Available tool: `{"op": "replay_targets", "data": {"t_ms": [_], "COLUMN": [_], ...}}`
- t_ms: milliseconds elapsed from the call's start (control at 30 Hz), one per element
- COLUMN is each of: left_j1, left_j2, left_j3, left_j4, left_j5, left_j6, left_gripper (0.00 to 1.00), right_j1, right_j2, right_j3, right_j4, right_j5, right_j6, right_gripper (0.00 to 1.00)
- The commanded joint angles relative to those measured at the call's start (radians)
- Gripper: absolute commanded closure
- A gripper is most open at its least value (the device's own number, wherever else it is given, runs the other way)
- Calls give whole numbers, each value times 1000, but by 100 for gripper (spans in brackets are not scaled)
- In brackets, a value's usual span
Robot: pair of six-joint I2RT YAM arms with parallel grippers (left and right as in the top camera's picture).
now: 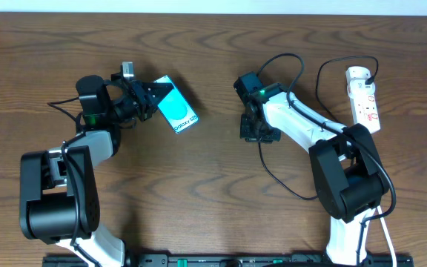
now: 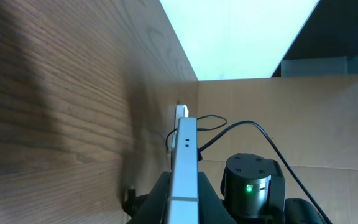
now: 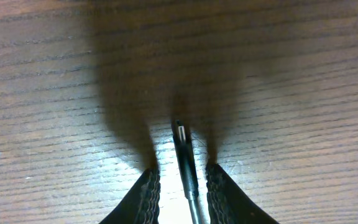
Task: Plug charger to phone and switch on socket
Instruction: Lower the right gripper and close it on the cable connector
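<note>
Firmly, left claw (image 1: 153, 97) clamps phone (image 1: 178, 113) edge-on; right claw (image 3: 181, 170), open, straddles charger (image 3: 183, 142) lengthwise, tip outward.

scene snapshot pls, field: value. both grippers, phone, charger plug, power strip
left gripper: shut on the phone, holding it by one end
phone: screen lit turquoise and facing up in the overhead view; nothing plugged in
right gripper: open, jaws astride the charger plug, with a gap on each side
charger plug: lying on the table, metal tip pointing away from the wrist, well apart from the phone
power strip: right of the right arm; switch state not readable
</note>
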Motion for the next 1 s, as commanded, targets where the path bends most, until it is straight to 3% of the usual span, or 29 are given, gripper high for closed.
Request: {"op": "replay_targets", "data": {"t_ms": [0,967], "left_j1": [0,0], "left_j2": [-5,-5], "left_j3": [8,8], "left_j4": [9,9], "left_j5": [11,11], "left_j6": [5,5], "left_gripper": [93,92], "right_j1": [-2,6], "right_j2": [3,4], "right_j3": [-6,-6], "right_j4": [3,8], "right_j5": [26,28], "right_j6": [8,9], "right_gripper": [76,80]}}
